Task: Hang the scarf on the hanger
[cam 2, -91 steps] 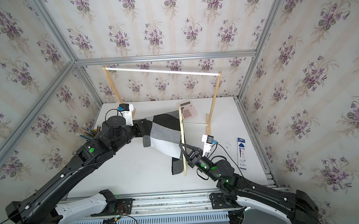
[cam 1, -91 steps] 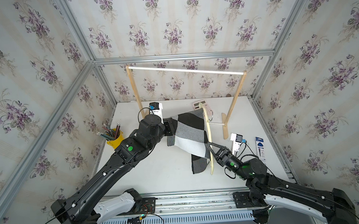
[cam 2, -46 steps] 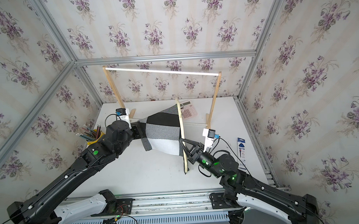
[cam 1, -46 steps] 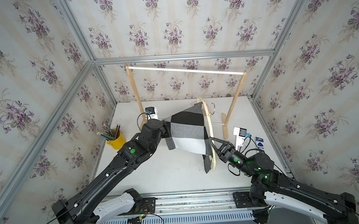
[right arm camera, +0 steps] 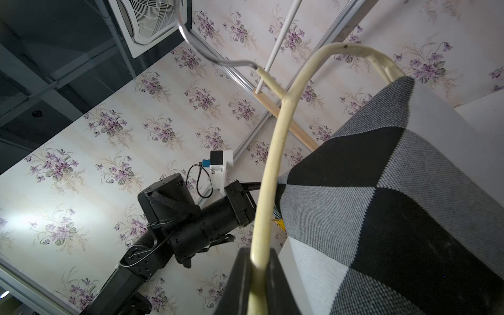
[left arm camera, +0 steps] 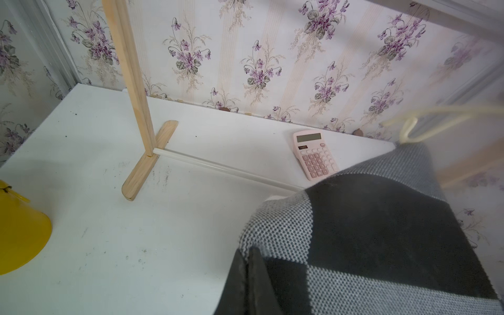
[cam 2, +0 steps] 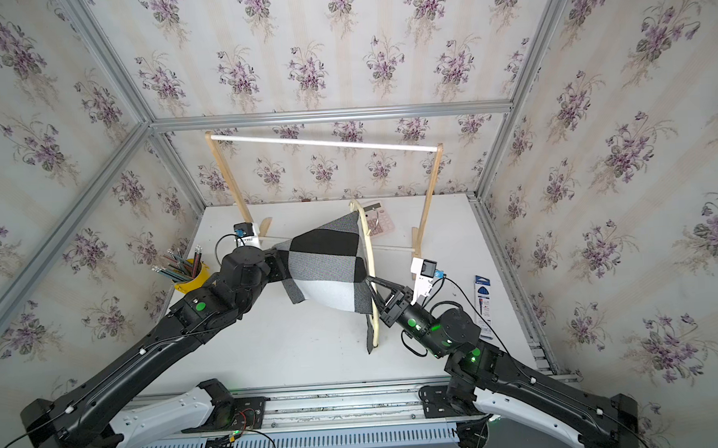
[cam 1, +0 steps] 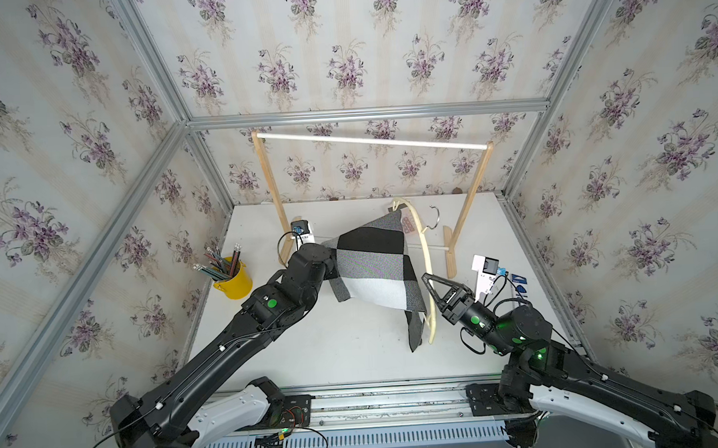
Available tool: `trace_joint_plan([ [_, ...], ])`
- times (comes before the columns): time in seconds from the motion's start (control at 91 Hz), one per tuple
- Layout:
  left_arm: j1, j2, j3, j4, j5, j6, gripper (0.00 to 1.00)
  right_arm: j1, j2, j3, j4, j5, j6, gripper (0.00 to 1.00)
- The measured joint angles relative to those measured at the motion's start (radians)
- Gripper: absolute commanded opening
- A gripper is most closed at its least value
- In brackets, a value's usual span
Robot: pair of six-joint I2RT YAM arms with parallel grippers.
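**Both arms extended, both grippers clamped**

The left arm (cam 1: 245, 334) reaches forward and inward, the left gripper (left arm camera: 246, 252) pinched tight on the scarf (cam 1: 371, 266). The right arm (cam 1: 584, 369) angles inward, the right gripper (cam 1: 430, 290) closed around the hanger (right arm camera: 272, 152).

White table (cam 1: 334, 359) bears a wooden rack (cam 1: 269, 187), yellow pencil cup (cam 1: 231, 280), pink calculator (left arm camera: 316, 155) and perhaps a packet (cam 2: 483, 307).
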Motion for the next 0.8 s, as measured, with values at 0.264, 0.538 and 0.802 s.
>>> trace_joint_plan([
  [0.264,0.0,-0.008,-0.04,0.0,-0.016,-0.013,0.0,0.0,0.003,0.011,-0.012,0.018,0.005,0.0],
  [0.538,0.0,0.008,-0.101,0.005,-0.033,-0.07,0.0,0.0,0.036,0.052,-0.03,0.017,-0.014,0.0],
  [0.802,0.0,0.069,-0.169,0.023,-0.015,-0.19,0.0,0.0,0.084,0.119,-0.047,0.005,-0.047,0.0],
])
